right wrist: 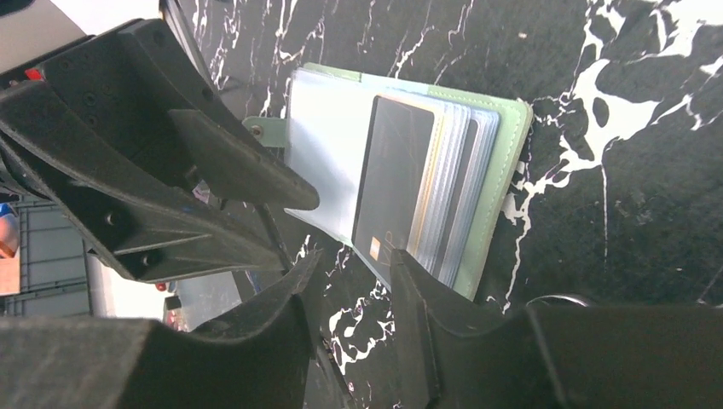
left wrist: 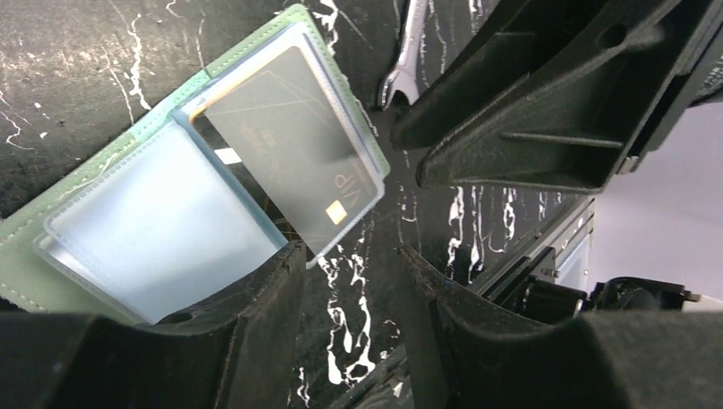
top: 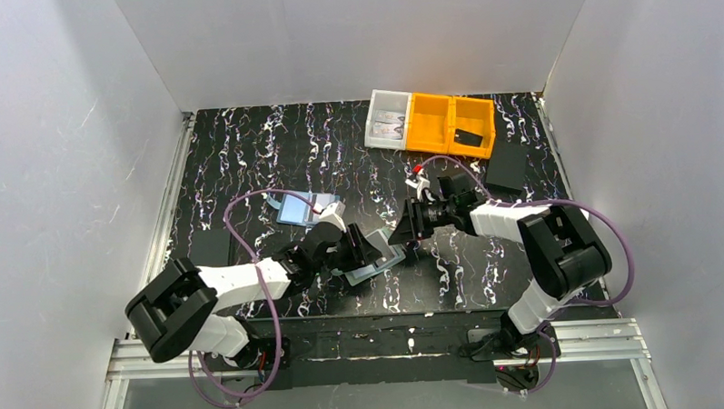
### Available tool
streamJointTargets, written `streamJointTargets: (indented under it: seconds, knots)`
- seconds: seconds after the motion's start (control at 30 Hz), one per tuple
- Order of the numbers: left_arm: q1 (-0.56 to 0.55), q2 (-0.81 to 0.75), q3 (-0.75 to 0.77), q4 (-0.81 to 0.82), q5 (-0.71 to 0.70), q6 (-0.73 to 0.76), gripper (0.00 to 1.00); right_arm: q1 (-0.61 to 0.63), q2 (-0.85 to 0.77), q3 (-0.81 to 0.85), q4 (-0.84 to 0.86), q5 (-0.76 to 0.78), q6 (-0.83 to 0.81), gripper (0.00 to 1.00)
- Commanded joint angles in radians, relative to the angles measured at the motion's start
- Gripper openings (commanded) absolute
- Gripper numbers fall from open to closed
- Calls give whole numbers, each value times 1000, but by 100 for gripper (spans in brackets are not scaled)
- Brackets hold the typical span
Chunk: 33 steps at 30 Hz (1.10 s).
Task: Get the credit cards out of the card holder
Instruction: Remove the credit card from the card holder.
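The sage-green card holder (top: 385,261) lies open on the table between my two grippers. In the left wrist view its clear sleeves (left wrist: 162,230) fan out, and a black credit card (left wrist: 290,145) with a gold chip sits in the top sleeve. The right wrist view shows the same black card (right wrist: 394,170) over a stack of sleeves on the green cover (right wrist: 503,153). My left gripper (left wrist: 349,256) is open and empty, one finger (left wrist: 256,298) over the sleeves' edge. My right gripper (right wrist: 351,260) is open, one fingertip (right wrist: 409,273) at the black card's lower corner.
A light-blue flat rectangle (top: 299,208) lies behind the left arm. A clear bin (top: 387,119) and an orange bin (top: 449,126) stand at the back, a black box (top: 505,168) to the right. A small wrench (left wrist: 407,51) lies near the holder.
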Motion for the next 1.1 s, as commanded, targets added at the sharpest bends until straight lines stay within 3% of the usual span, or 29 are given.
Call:
streamJointTargets:
  seconds: [0.0, 1.07]
  knots:
    - [16, 50, -9, 79, 28, 5, 41, 21, 31, 20, 20, -17, -7, 41]
    - [32, 163, -78, 159, 47, -43, 31, 55, 46, 79, -138, 82, -189, 54]
